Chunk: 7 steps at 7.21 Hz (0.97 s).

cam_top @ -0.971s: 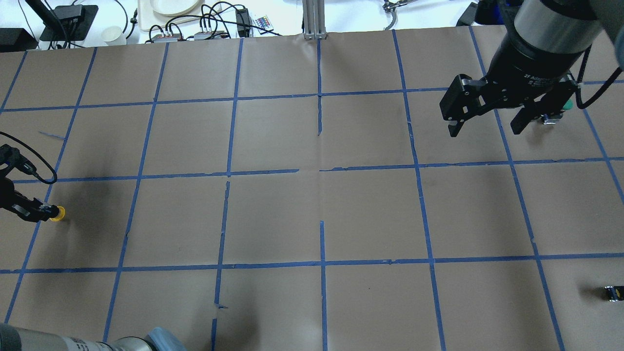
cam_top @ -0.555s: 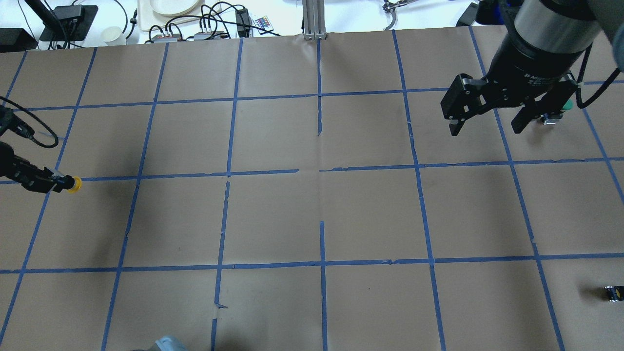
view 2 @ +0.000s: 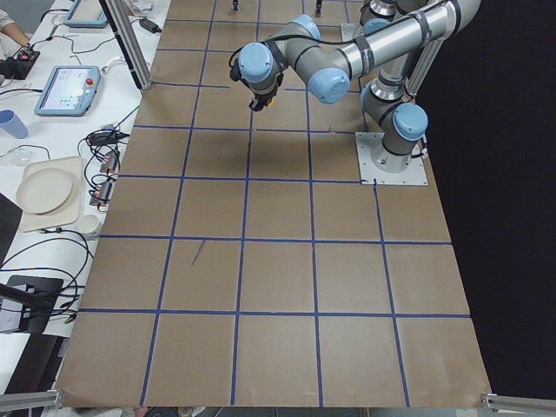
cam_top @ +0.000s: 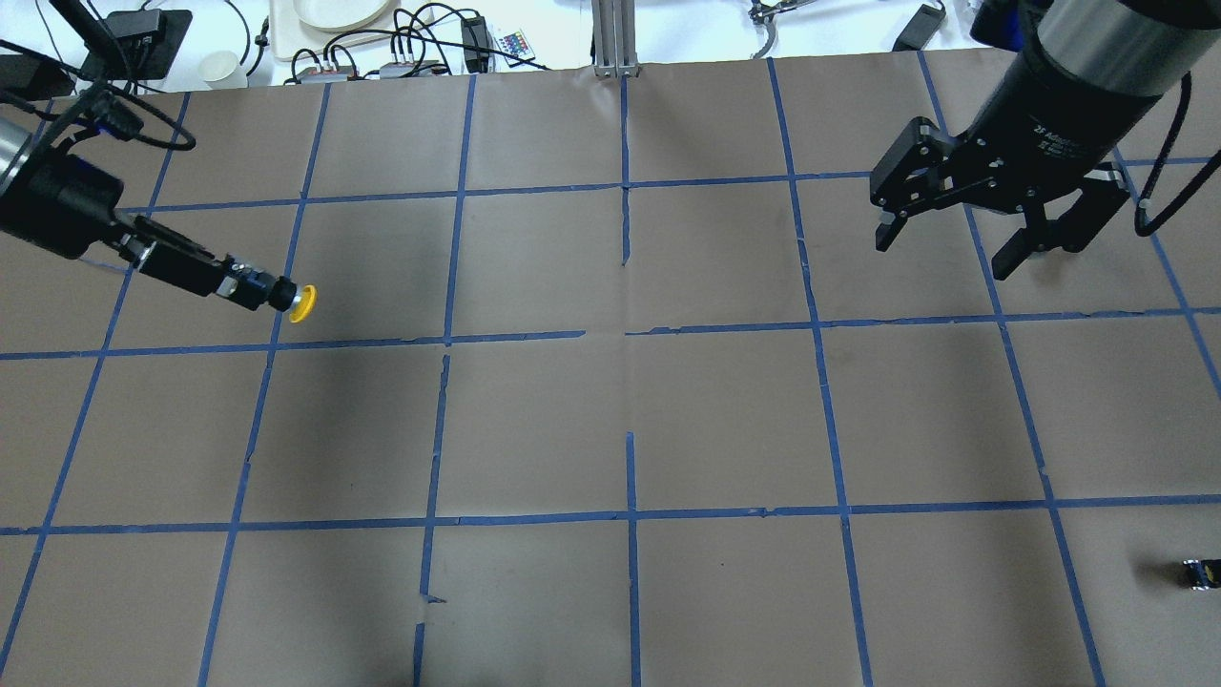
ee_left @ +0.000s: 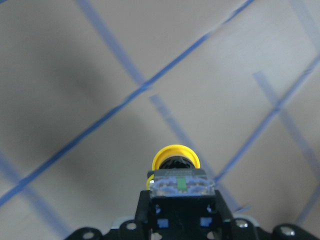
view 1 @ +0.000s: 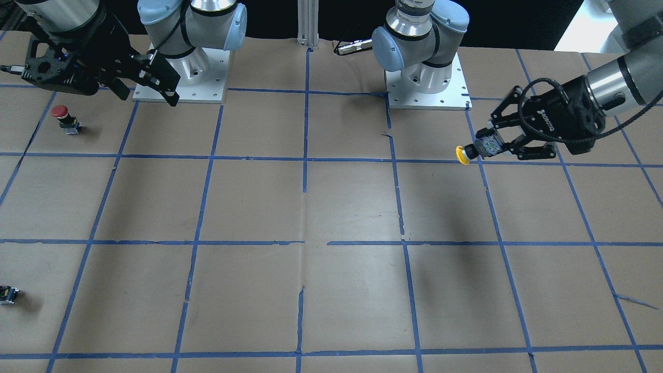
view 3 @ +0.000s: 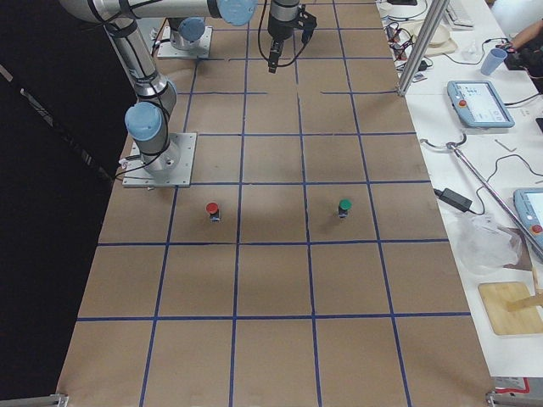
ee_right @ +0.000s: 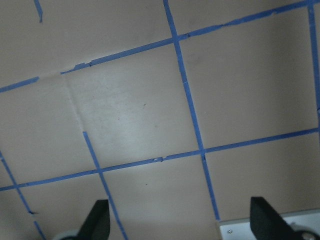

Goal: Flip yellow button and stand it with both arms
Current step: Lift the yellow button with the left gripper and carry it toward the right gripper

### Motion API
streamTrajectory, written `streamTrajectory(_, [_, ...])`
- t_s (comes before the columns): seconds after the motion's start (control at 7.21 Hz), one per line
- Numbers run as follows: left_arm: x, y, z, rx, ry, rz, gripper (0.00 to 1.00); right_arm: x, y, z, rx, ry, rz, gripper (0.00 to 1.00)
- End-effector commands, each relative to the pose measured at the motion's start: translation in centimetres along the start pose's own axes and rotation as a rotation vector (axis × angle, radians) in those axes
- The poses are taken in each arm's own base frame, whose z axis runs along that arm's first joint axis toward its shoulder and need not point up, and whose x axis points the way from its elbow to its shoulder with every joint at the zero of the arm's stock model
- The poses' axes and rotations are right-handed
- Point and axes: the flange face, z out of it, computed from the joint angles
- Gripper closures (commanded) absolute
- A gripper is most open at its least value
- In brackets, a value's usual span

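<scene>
The yellow button (cam_top: 302,303) is held above the paper-covered table by its black-and-grey base. It lies sideways, cap pointing toward the table's middle. My left gripper (cam_top: 243,283) is shut on that base. It also shows in the front-facing view (view 1: 489,146) with the yellow cap (view 1: 460,155), and in the left wrist view the cap (ee_left: 175,156) sticks out past the fingertips. My right gripper (cam_top: 944,248) hangs open and empty high over the far right of the table, also seen at the front-facing view's upper left (view 1: 147,96). Its fingers (ee_right: 97,222) frame bare paper.
A red-capped button (view 1: 61,115) stands on the robot's right side, and a green-capped one (view 3: 344,206) stands farther out; the right gripper hides the green one from overhead. The red-capped button's base shows near the overhead view's right edge. Cables and a plate (cam_top: 334,14) lie beyond the far edge.
My left gripper has carried the yellow button up and away from the left edge, toward the table's middle. My right gripper has shifted slightly and now covers the green button in the overhead view.
</scene>
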Motion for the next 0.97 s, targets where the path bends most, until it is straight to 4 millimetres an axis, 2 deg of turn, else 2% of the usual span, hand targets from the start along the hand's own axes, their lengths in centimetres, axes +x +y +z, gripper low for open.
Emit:
streamTrajectory(0.0, [7.1, -5.1, 3.8, 0.155, 0.294, -0.087, 0.99, -0.2, 0.0, -0.3, -0.098, -0.172, 0.229, 0.00])
streamTrajectory(0.14, [9.1, -7.0, 5.5, 0.189, 0.345, -0.093, 0.99, -0.7, -0.4, -0.6, -0.144, -0.272, 0.394, 0.00])
streamTrajectory(0.28, [11.3, -9.7, 7.7, 0.270, 0.443, -0.132, 0.99, -1.3, -1.9, 0.1, -0.226, -0.364, 0.515, 0.00])
streamTrajectory(0.42, [12.9, -11.3, 8.8, 0.318, 0.494, -0.136, 0.99, -1.4, -2.2, 0.0, -0.303, -0.453, 0.605, 0.00])
streamTrajectory(0.55, [14.1, -12.0, 9.9, 0.343, 0.536, -0.142, 0.99, -0.9, -2.3, -0.1, -0.366, -0.495, 0.678, 0.00])
streamTrajectory(0.83, [16.7, -14.4, 10.8, 0.394, 0.598, -0.166, 0.99, -1.5, -2.1, -0.5, -0.514, -0.603, 0.819, 0.00])
